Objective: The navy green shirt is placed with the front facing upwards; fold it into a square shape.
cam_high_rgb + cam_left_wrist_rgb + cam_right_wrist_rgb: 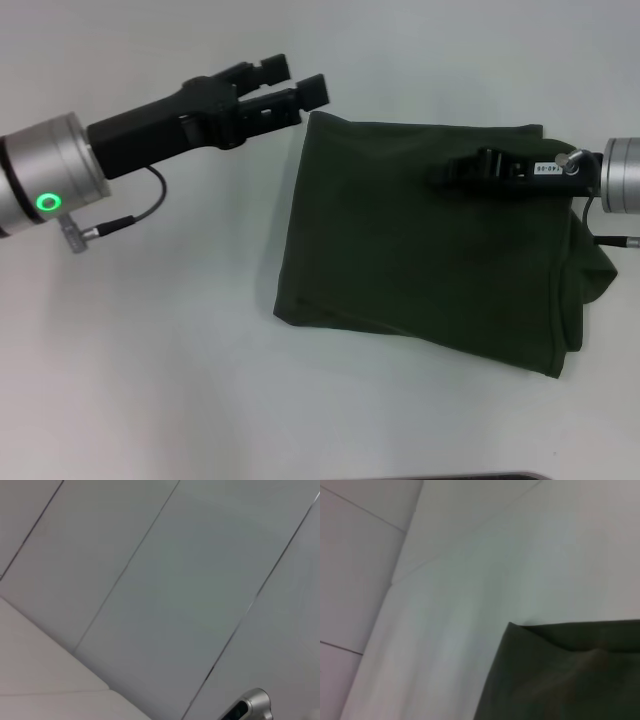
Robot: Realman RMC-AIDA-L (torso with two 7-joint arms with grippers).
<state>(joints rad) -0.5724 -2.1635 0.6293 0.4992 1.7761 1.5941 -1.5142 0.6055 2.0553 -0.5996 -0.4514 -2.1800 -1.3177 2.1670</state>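
Observation:
The navy green shirt (430,260) lies folded into a rough square on the white table, right of centre, with a plain dark green face up. A corner of the shirt (560,675) also shows in the right wrist view. My left gripper (295,78) hovers open just beyond the shirt's far left corner, holding nothing. Reaching in from the right edge, my right gripper (460,170) sits over the shirt's far right part.
The white table (150,350) stretches bare to the left of and in front of the shirt. A dark edge (450,476) shows at the table's near side. Pale wall panels (175,580) fill the left wrist view.

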